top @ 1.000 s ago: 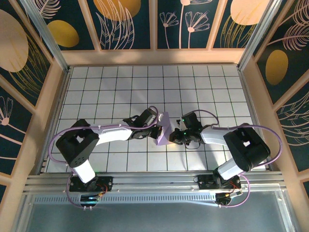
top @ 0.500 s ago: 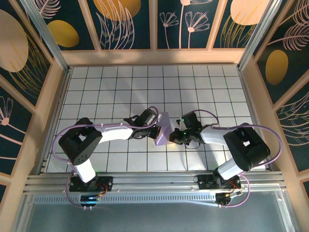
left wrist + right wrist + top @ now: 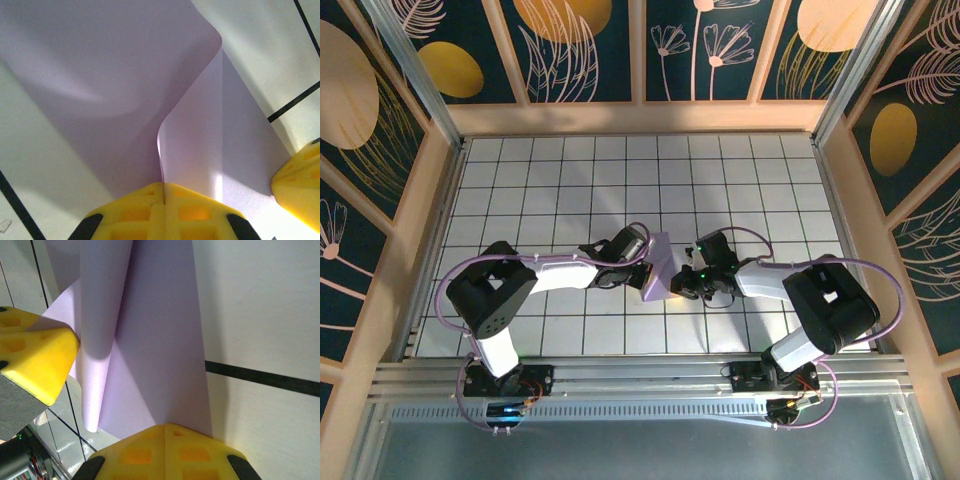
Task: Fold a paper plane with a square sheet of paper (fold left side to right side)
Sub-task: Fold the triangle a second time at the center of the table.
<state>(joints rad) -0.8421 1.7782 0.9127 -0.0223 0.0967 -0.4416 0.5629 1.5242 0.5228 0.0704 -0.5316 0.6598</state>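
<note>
1. From above, the paper (image 3: pixel 657 266) sits mid-counter (image 3: pixel 570 180), partly raised off the tiles. It lies between the left end effector (image 3: pixel 642 270) and the right end effector (image 3: pixel 678 285), which meet it from either side. It is too small here to read the fold, but both tools look closed down at its edges.

2. In the left wrist view, the left end effector (image 3: pixel 164 192) has its yellow fingers pressed together with no gap, and a lifted edge of the paper (image 3: pixel 100 75) runs straight into the seam, so it is pinching the sheet. The paper bows in a soft S-curve above the grip and casts a shadow on the counter (image 3: pixel 40 165). A finger of the right end effector (image 3: pixel 300 175) stands just beside the sheet.

3. In the right wrist view, the right end effector (image 3: pixel 164 440) is also closed tight, with the near edge of the paper (image 3: pixel 155 315) running under its tips, seemingly nipped there. One flap curls over in a loose roll, uncreased. The left end effector (image 3: pixel 35 360) touches the sheet at its far side.

4. My reading of the handling is that the sheet is very light, limp and easily crumpled. It buckles instead of hinging, and it may slip on the smooth counter. It is best held at the very edge or corner with a light pinch. One side should stay pinned while the other is carried across, then pressed flat along the fold line. A hard pull could tear it or set a stray crease.
</note>
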